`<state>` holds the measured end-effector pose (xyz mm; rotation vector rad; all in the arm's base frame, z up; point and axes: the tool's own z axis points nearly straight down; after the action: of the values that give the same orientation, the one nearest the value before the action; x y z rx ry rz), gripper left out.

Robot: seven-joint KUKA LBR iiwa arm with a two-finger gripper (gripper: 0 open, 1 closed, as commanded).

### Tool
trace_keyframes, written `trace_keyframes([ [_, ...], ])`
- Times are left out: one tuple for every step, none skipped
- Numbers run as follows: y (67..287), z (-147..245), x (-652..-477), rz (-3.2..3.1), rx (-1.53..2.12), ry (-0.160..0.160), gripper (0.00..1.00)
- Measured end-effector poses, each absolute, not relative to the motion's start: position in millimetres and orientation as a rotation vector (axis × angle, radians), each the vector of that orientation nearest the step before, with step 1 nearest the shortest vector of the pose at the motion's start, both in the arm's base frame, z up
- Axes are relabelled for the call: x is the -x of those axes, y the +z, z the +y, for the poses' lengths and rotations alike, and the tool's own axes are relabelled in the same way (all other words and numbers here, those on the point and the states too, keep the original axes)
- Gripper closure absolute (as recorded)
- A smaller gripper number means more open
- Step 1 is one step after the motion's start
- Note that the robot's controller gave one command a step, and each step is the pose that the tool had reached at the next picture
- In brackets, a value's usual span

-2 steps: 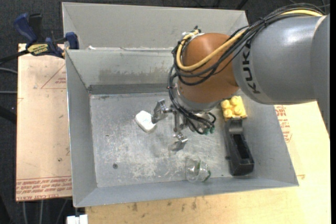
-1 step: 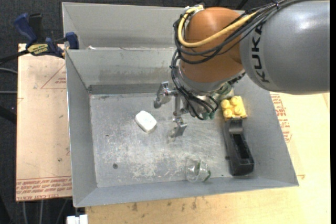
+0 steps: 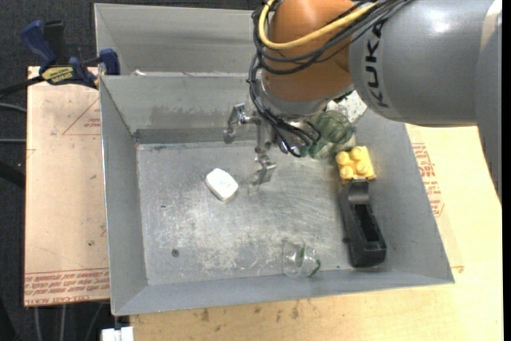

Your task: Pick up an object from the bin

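Gripper (image 3: 251, 146) hangs open and empty, you see, just beside the small white rounded block (image 3: 222, 184) on the grey metal bin (image 3: 120, 172) floor. On its other side lie a yellow knobbed brick (image 3: 354, 164) and a long black case (image 3: 363, 229).

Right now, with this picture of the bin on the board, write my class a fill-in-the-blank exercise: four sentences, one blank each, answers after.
1. The small rounded object on the bin floor, just left of the gripper, is ___ in colour.
2. The knobbed block near the right wall of the bin is ___.
3. The long object directly below that block in the view is ___.
4. The arm reaches into the bin from the view's ___ side.

Missing words: white; yellow; black; right.
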<state>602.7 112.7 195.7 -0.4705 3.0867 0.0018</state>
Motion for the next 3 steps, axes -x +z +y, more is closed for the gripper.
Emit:
trace_keyframes([
  [126.7, 121.5, -612.9, 3.072, 0.628, 0.001, 0.0],
  [84.8, 125.3, -602.1, 3.005, 0.842, 0.003, 1.0],
  [84.8, 125.3, -602.1, 3.005, 0.842, 0.004, 1.0],
])
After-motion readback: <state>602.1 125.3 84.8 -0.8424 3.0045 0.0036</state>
